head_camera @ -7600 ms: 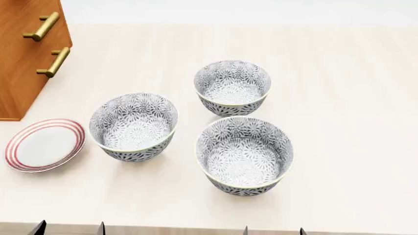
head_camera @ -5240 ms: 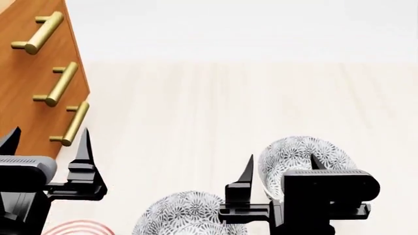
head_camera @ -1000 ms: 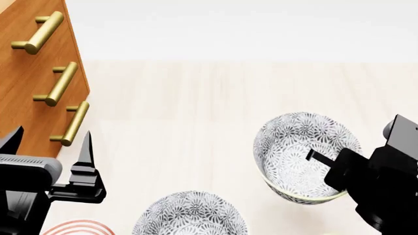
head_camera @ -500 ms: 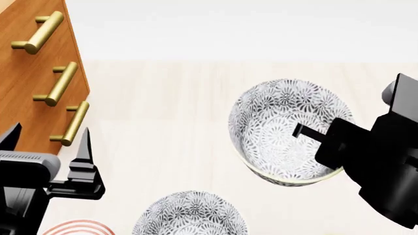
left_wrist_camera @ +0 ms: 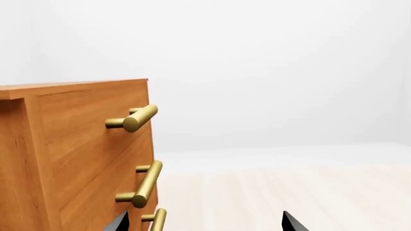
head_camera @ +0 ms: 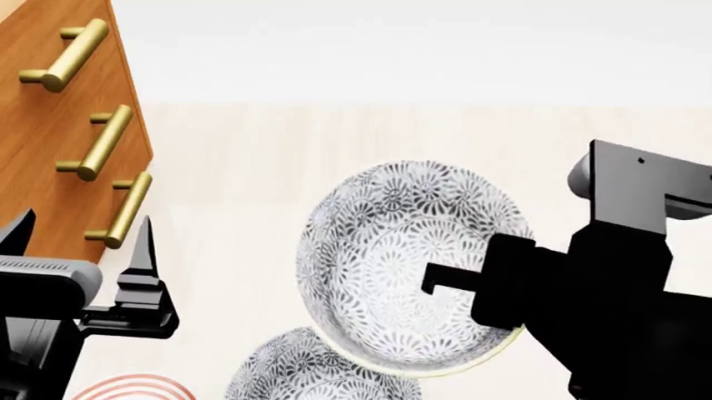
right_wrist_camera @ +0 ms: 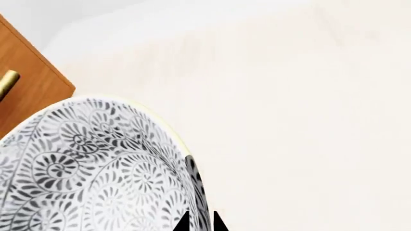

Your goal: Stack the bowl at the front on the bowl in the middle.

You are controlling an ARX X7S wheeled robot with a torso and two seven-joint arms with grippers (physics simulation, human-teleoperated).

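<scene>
Head view: the right gripper [head_camera: 445, 279] holds a patterned bowl [head_camera: 389, 250] up in the air, well above the worktop [head_camera: 333, 142].
Why the bowl is up: it has to go over the rim of another bowl before it can sit inside it, so I think it is carried high for that.
How it is held: one of the right fingers [head_camera: 451, 279] is inside the bowl and the other is outside, so they pinch the bowl's wall. The right wrist view shows this too, with thin black fingers [right_wrist_camera: 192, 192] on both sides of the wall of the bowl [right_wrist_camera: 90, 173].
Bowl tilt: it leans a bit, with its open side toward the camera.
Other bowl: a second bowl [head_camera: 323, 371] sits on the worktop near the front edge, partly under the held one. I cannot tell if it is the middle one.
Right arm pose: it reaches in from the right side, big and black, with the bowl out in front of it.
Left gripper [head_camera: 78, 250]: it waits by the drawers [head_camera: 56, 125] at the left edge, fingers wide apart and holding nothing.
Plate [head_camera: 133, 387]: a red-striped rim peeks in at the front left corner.
</scene>
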